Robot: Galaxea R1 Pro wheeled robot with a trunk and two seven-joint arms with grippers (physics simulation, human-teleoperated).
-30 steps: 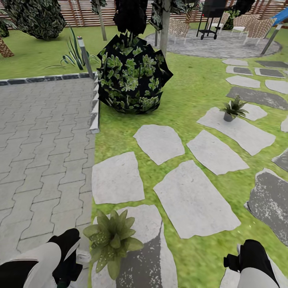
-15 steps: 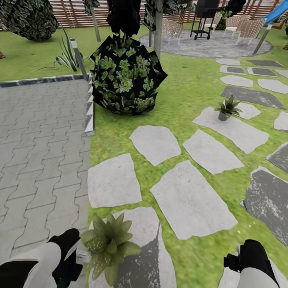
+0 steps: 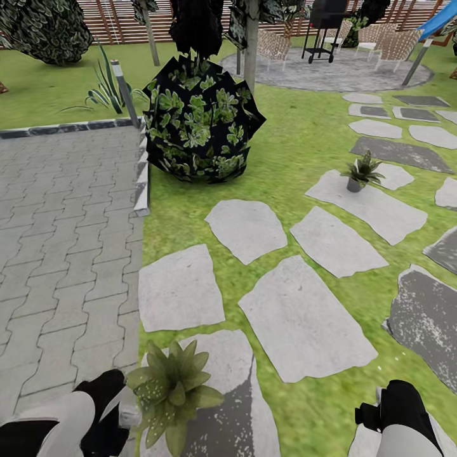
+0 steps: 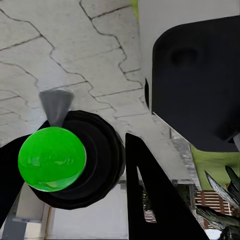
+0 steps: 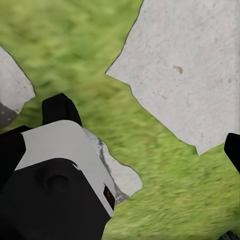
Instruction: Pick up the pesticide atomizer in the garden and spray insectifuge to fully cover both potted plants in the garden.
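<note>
Lawn (image 3: 304, 146) with grey stepping stones (image 3: 304, 324), grey paving (image 3: 63, 222) off left claw's outer side, slatted fence (image 3: 120, 19) far ahead. Left claw (image 4: 95, 165) low, closed around pesticide atomizer (image 4: 52, 157); near potted plant (image 3: 172, 388) just beside it. Second potted plant (image 3: 360, 172) well ahead of right arm (image 3: 400, 419); right claw's spread: wide.

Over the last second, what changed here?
The camera turned first, shifting the whole scene left in the head view. Then the left arm sank lower in that view, beside the near plant. Both plants, far one included, and the right arm stayed put.
</note>
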